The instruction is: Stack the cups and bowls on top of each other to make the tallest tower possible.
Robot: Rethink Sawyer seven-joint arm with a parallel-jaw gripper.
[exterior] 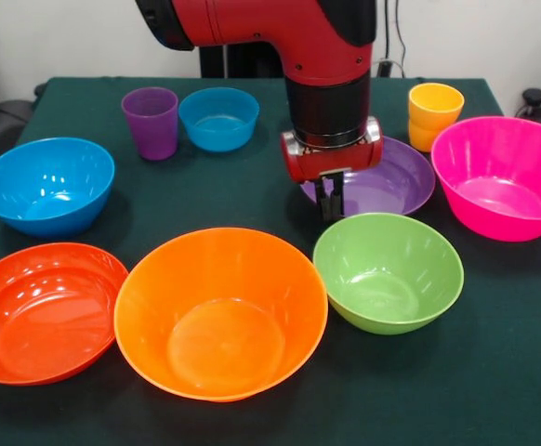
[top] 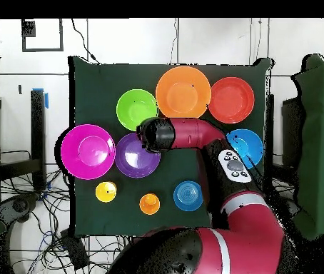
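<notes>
We see the gripper, fingers close together and empty, pointing straight down at the purple bowl's near rim. Around that bowl all bowls and cups sit mouth-up, unstacked, on the dark green tablecloth.

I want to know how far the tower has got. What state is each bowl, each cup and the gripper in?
Pink bowl: upright, empty, unstacked.
Purple bowl: upright, empty.
Green bowl: upright, empty.
Orange bowl: upright, empty.
Red-orange bowl: upright, empty.
Blue bowl: upright, empty.
Small blue bowl: upright, empty.
Purple cup: upright, unstacked.
Yellow cup: upright.
Orange cup: upright, alone.
Gripper: low at the purple bowl's rim.
</notes>
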